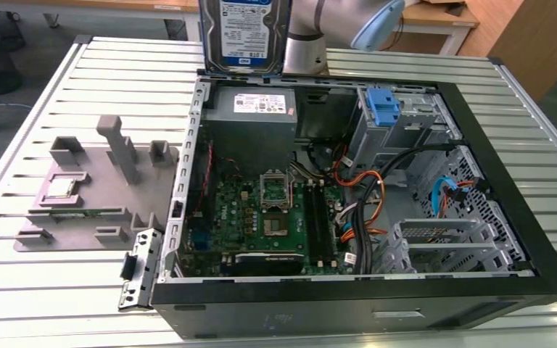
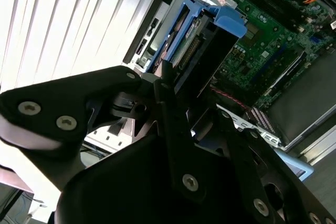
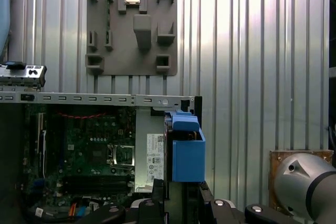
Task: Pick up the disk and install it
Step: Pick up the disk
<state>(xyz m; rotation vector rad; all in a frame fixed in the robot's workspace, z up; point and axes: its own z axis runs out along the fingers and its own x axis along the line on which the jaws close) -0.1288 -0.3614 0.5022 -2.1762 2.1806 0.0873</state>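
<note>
Now in the gripper: the disk (image 1: 244, 32), a silver rectangular hard drive with a white-and-blue label, framed by blue plastic rails.
Gripper: in the second wrist view the black metal gripper (image 2: 176, 90) is clenched on the disk's end, and the blue handle end points away from it.
Disk position: in the exterior view it stands upright, label towards the camera, over the far rim of the open black computer case (image 1: 510, 217). We cannot tell whether it clears that rim.
Below it: the grey power-supply box with a white sticker (image 1: 254, 109) lies just beside the disk's lower end.
Drive cage: a lone blue plastic bracket (image 1: 381, 109) sits in the metal cage, towards the exterior view's right.
Counter: the slatted metal counter (image 1: 27, 290) carries the case and a grey moulded parts holder (image 1: 85, 188).
Handling: we judge the disk stiff and dense for its size. Its metal faces look smooth and could slip, and it would not take a knock well.
Where to hold: we would grip the two broad flat faces near one end, clear of the connector edge and of the flexible blue rails.
</note>
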